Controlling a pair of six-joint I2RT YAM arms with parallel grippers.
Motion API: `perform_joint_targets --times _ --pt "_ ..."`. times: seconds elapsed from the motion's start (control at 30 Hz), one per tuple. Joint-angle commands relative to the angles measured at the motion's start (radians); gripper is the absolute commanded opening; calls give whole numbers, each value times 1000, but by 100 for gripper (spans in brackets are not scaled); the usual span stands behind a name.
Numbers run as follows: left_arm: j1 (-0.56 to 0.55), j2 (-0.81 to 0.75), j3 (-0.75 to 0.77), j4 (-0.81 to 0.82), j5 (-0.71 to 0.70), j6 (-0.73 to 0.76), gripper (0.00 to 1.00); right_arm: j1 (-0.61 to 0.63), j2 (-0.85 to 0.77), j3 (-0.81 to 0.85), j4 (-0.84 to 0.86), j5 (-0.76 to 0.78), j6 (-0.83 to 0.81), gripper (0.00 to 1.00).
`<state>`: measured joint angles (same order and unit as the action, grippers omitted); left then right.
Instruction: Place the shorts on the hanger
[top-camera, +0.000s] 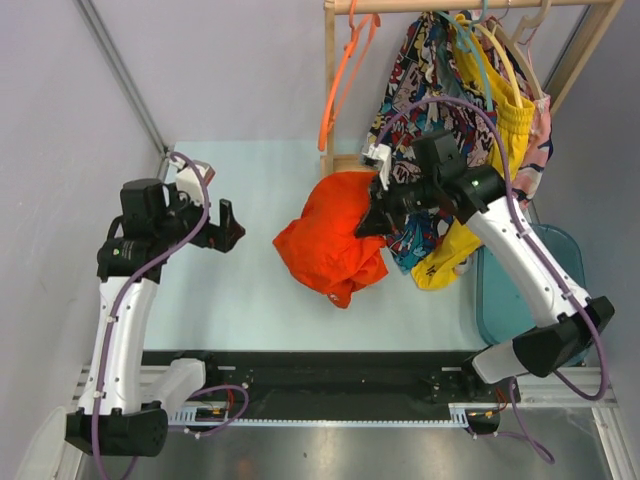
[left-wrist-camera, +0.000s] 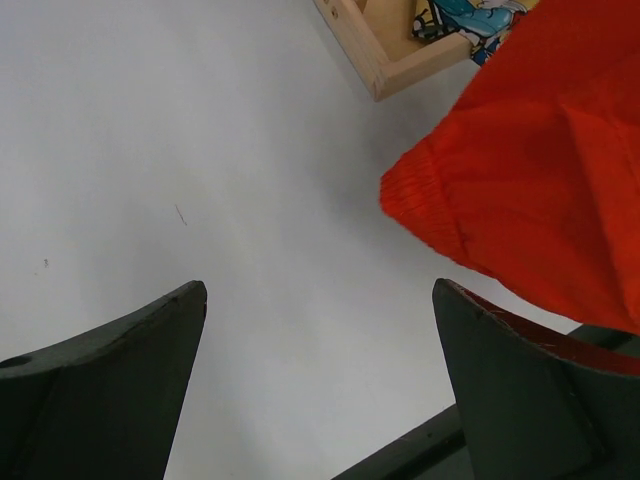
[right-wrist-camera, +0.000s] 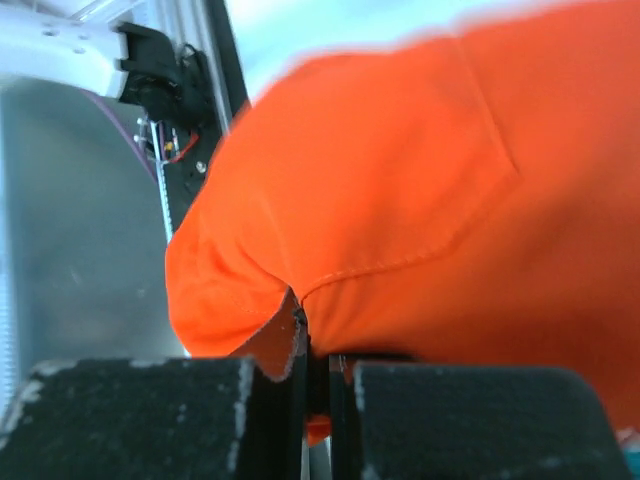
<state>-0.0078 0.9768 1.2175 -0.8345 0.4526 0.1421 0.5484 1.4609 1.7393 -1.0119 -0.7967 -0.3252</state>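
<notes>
Right hand (top-camera: 368, 222) clamped on shorts (top-camera: 328, 245), left hand (top-camera: 226, 226) apart beside them; pickup step, next probably lay them down on the table.

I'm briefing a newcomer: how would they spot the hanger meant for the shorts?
Find the wooden rack at the table's far edge. At its rail's left end hangs the hanger: thin, orange, empty, left of all the hanging clothes.

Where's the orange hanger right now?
Top view, upper centre: the orange hanger hangs on the wooden rail, left of the comic-print shorts and beyond the orange-red shorts pinched in the right gripper.
</notes>
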Motion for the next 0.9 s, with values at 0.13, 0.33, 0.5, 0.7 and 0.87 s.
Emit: perform_joint_targets --times 0.13,0.33,0.5,0.7,0.87 --pt "0 -33 -39 -40 67 161 100 -289 27 -483 142 72 61 73" --pt "0 0 -111 -38 96 246 100 -221 -83 -534 179 218 -35 84" --pt "5 29 -144 17 167 150 100 88 -110 -532 286 466 -136 90" --pt "100 75 -125 51 230 51 100 447 56 -485 426 757 -304 99" --pt "259 115 -101 26 282 36 100 577 234 -457 560 843 -339 100"
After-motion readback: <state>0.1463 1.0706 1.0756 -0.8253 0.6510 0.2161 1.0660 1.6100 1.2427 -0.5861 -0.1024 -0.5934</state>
